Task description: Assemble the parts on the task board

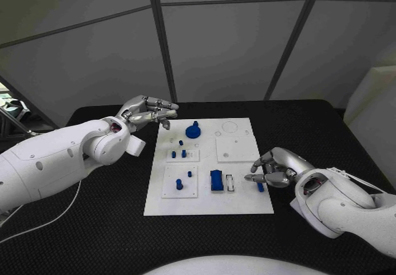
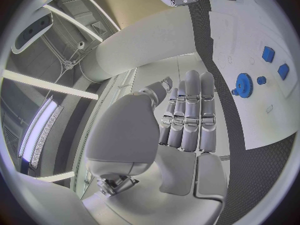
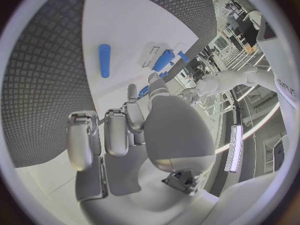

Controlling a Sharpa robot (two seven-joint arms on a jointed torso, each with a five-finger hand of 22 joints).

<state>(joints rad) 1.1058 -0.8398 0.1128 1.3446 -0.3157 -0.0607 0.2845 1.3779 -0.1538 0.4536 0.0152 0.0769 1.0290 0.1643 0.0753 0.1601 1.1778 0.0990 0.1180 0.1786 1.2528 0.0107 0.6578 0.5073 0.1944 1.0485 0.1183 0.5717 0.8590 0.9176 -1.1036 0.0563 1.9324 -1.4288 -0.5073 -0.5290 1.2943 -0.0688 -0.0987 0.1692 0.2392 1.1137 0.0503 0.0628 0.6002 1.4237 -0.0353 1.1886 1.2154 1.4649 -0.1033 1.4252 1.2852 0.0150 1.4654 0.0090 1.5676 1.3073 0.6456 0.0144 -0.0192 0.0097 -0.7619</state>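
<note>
Presently, head view: task board point(image 1: 248, 203) lies mid-desk, several blue parts point(image 1: 179, 184) seated; right robot hand point(image 1: 274, 168) hovers, fingers apart, over a loose peg point(image 1: 260, 187). Left wrist view: left robot hand point(image 2: 187, 117) extended, empty. Right wrist view: peg point(image 3: 104, 60) lies unseated; assembly judged incomplete.

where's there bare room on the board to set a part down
Freest: the near strip of the task board, in front of the blue block and the small plate with a peg. The raised white square on the right is also bare. Crowded: the left column from the blue gear down, and the right edge by the right hand and a loose blue peg.
</note>
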